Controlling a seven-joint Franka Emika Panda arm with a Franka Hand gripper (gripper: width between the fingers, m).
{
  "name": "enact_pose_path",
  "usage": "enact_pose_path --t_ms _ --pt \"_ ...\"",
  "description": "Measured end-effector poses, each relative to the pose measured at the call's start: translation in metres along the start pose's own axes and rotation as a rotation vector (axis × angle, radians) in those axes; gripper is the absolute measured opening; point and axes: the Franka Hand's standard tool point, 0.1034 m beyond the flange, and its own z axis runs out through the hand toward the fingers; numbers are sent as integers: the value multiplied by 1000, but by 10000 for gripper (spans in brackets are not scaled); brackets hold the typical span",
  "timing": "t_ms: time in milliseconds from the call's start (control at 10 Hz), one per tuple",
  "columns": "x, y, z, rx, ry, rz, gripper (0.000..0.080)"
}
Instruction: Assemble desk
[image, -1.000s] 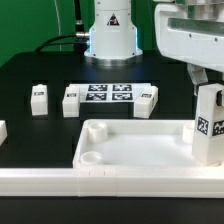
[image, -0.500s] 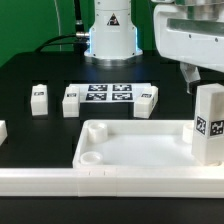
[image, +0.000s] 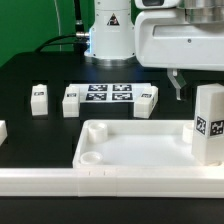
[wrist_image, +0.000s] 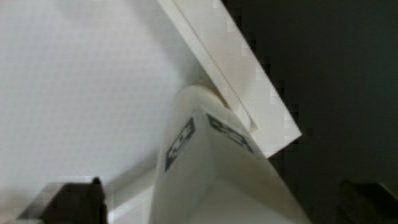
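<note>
The white tray-like tabletop (image: 135, 150) lies at the front of the black table. One white tagged leg (image: 208, 122) stands upright in its corner socket at the exterior view's right. My gripper (image: 180, 88) hangs above and just to the exterior view's left of that leg, and one grey finger shows below the white hand. In the wrist view the leg's top (wrist_image: 222, 165) rises between my two dark fingertips, which stand wide apart and clear of it, so my gripper (wrist_image: 217, 205) is open and empty. The tabletop's floor (wrist_image: 71, 90) and rim (wrist_image: 228, 60) lie beneath.
Three loose white legs (image: 39, 98) (image: 70, 100) (image: 146, 100) lie around the marker board (image: 108, 94) behind the tabletop. Another white part (image: 2, 130) shows at the left edge. A long white border rail (image: 100, 182) runs along the front. The robot base (image: 110, 35) stands at the back.
My gripper has let go of the upright leg. The leg stays standing in its corner socket.
</note>
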Motion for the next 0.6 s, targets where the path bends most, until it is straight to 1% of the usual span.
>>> enact_pose_path --t_ms 200,500,600 --pt "0 0 0 0 0 -110 649" --pt "-1 -1 0 -60 22 -410 649" --pt "-1 -1 0 -70 24 -481 649"
